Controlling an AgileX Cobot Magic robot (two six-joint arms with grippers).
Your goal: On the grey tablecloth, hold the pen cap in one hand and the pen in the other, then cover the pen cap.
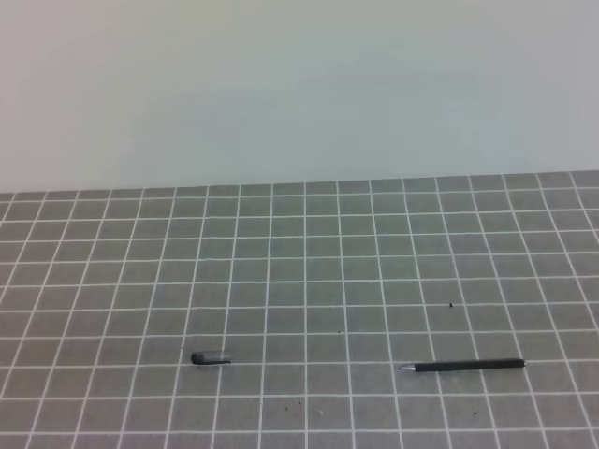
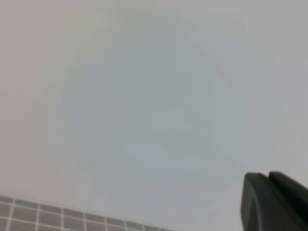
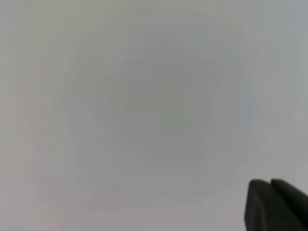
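The short dark pen cap (image 1: 211,357) lies on the grey tablecloth (image 1: 309,271) at the lower left of the exterior high view. The thin black pen (image 1: 463,366) lies flat at the lower right, its silver tip pointing left. Neither arm shows in that view. In the left wrist view the left gripper (image 2: 268,179) appears at the bottom right corner, its dark fingers pressed together, facing the pale wall with a strip of cloth below. In the right wrist view the right gripper (image 3: 271,185) shows likewise, fingers together, holding nothing.
A plain pale wall (image 1: 299,84) rises behind the cloth's far edge. A few dark specks (image 1: 452,304) dot the grid.
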